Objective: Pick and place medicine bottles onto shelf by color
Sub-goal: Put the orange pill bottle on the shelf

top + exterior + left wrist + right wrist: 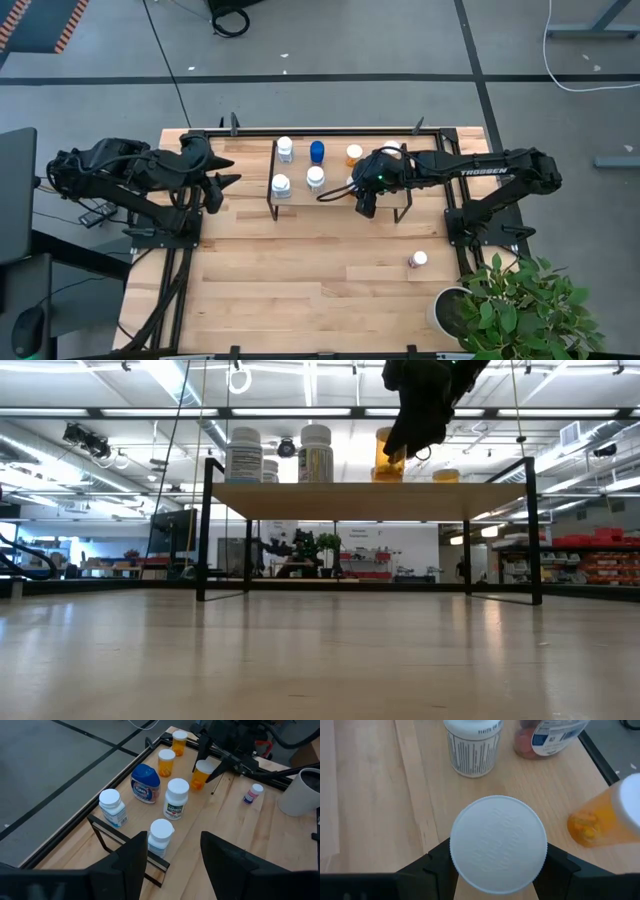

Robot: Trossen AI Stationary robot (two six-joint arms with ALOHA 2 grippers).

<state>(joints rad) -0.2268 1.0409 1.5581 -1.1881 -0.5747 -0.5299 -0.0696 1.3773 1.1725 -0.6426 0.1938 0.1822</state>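
wooden table (300,290) on grey floor (100,80); right gripper (365,200) clamps orange bottle (201,774) over shelf (370,500); left gripper (222,182) partly open.

The shelf (340,203) carries white bottles (285,148), (281,185), (315,177), a blue bottle (317,151) and orange bottles (354,154), all upright. Another orange bottle (201,774) with a white cap stands on the shelf between dark gripper fingers. A pinkish-purple bottle (417,260) stands alone on the tabletop, well apart.
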